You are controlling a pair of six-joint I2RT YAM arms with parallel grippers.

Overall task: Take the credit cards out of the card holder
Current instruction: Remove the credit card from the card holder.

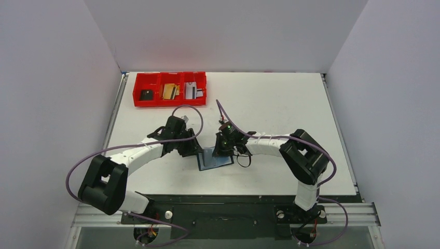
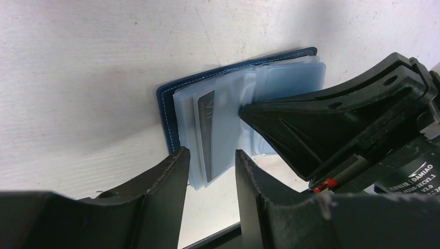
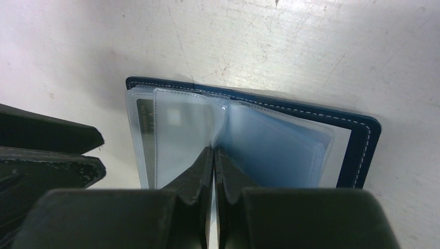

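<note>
Navy-blue card holder (image 3: 360, 150), lying open on the white table (image 1: 290, 104) between my grippers.
My right gripper (image 3: 214, 153) is pressed together at the clear sleeves (image 3: 181, 135). My left gripper (image 2: 211, 155) is spread astride the dark card (image 2: 206, 119). The sleeves look limp and slick and the card stiff, so I would pinch its edge.

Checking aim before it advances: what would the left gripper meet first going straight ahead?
Probably the dark card in its clear sleeve of the card holder, right between the parted fingertips of the left gripper; depth is unclear.

Bright, even light; soft shadows; foreground blurred.
</note>
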